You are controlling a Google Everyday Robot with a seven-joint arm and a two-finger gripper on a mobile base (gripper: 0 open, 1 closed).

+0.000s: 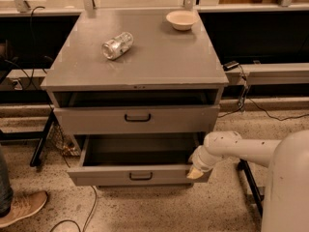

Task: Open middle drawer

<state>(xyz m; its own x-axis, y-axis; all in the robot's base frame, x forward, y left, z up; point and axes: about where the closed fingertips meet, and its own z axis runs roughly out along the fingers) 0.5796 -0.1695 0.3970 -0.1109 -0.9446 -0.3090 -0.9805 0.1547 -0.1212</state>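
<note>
The middle drawer [111, 175] is a grey metal drawer with a small black bar handle [140, 176]. It stands pulled well out of the grey cabinet [145, 57], and its dark inside looks empty. My gripper [196, 172] is on a white arm coming from the right and sits against the right end of this drawer's front. The drawer above [96, 120], with its own black handle [137, 117], is out a little, with a dark gap behind its front. Any lower drawer is hidden under the pulled-out one.
A crushed silver can [117, 45] lies on its side on the cabinet top, and a pale bowl [181, 19] sits at its back right. A person's shoe [21, 208] is on the floor at the lower left. Cables run along the floor. My white body [289, 187] fills the lower right.
</note>
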